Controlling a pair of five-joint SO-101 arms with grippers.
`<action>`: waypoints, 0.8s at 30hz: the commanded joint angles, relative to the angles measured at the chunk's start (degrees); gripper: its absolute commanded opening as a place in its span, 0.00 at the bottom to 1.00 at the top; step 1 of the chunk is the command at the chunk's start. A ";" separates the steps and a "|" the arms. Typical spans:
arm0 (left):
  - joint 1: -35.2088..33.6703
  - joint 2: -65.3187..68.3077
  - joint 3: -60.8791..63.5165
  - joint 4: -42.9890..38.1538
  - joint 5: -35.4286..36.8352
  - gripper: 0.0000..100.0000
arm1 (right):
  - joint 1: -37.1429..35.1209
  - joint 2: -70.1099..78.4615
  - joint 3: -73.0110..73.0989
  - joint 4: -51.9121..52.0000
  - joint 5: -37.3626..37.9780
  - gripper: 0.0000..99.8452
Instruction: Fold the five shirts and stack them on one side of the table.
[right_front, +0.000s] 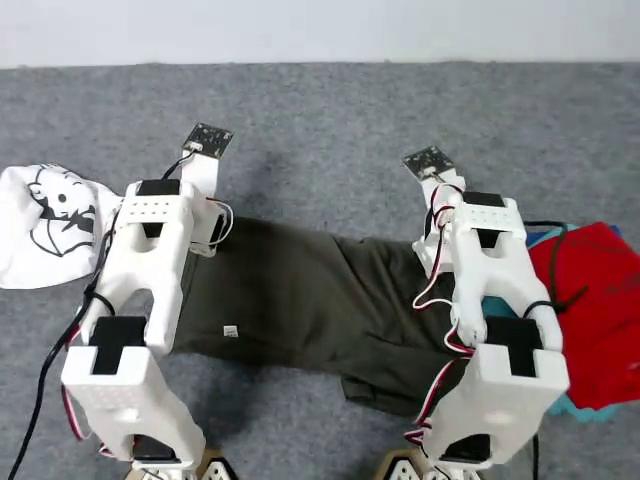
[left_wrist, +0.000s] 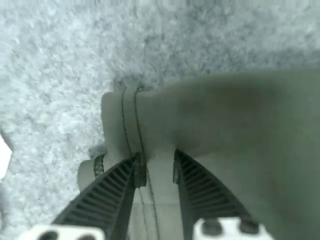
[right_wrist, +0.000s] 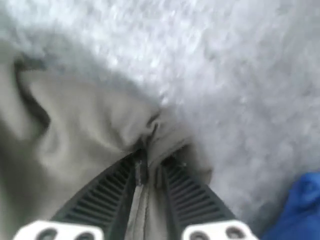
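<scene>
An olive-green shirt lies spread across the middle of the grey table, between the two arms. My left gripper is partly open over the shirt's hemmed corner at its left side. My right gripper is shut on a bunched fold of the same shirt at its right side. In the high view both white arms cover the fingertips. A white shirt with a black drawing lies at the table's left edge. A red shirt lies on blue and teal ones at the right edge.
The grey carpet-like table surface stretches bare behind the arms up to a white wall. Cables run along both arms. A blue shirt edge lies close to the right gripper.
</scene>
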 joint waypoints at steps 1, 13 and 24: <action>-0.35 -0.44 -2.15 -0.70 0.26 0.10 | 2.33 -0.31 -2.29 -4.70 0.79 0.01; -6.77 4.22 -2.33 -1.67 0.26 0.10 | 11.47 0.04 -2.29 -11.65 1.14 0.01; -6.51 3.52 -7.16 0.70 0.79 0.08 | 11.56 -1.80 -3.52 -4.35 -1.49 0.21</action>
